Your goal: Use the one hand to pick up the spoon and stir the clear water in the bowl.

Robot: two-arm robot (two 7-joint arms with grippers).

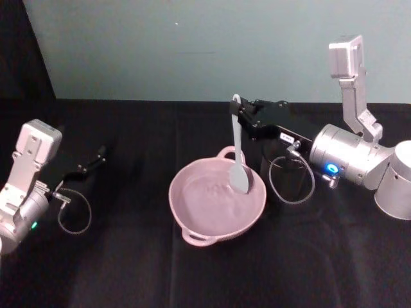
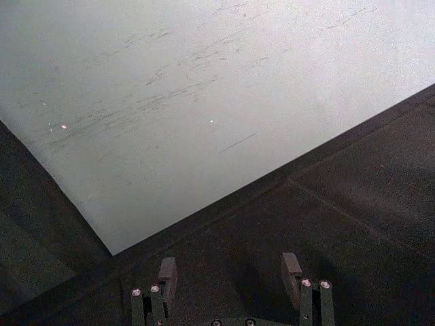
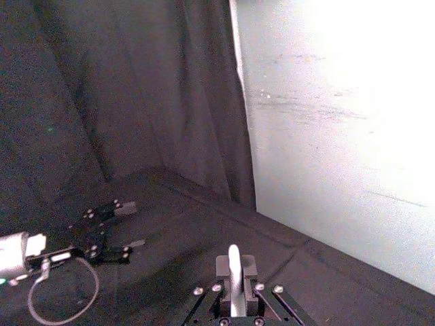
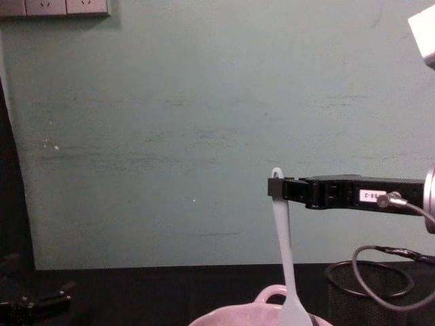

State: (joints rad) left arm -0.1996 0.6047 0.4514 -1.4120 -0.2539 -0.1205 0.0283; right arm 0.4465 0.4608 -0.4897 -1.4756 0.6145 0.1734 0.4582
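The pale pink bowl [image 1: 217, 202] sits mid-table with a loop handle at its far rim; its rim [image 4: 268, 299] peeks over the bottom edge of the chest view. My right gripper [image 1: 239, 115], black with a white label on a silver wrist with a blue ring, is shut on the handle of the white spoon [image 1: 239, 154]. The spoon [image 4: 285, 258] hangs almost upright, its flat head inside the bowl near the right rim. In the right wrist view the spoon handle [image 3: 234, 282] stands between the fingers. My left gripper [image 1: 99, 154] rests open at the far left, apart from the bowl.
A black wire-mesh cup [image 1: 282, 168] stands just right of the bowl, behind the right gripper's cable loop [image 1: 292, 183]. A black cloth covers the table [image 1: 128, 269]. A pale green wall [image 1: 192, 45] rises behind it.
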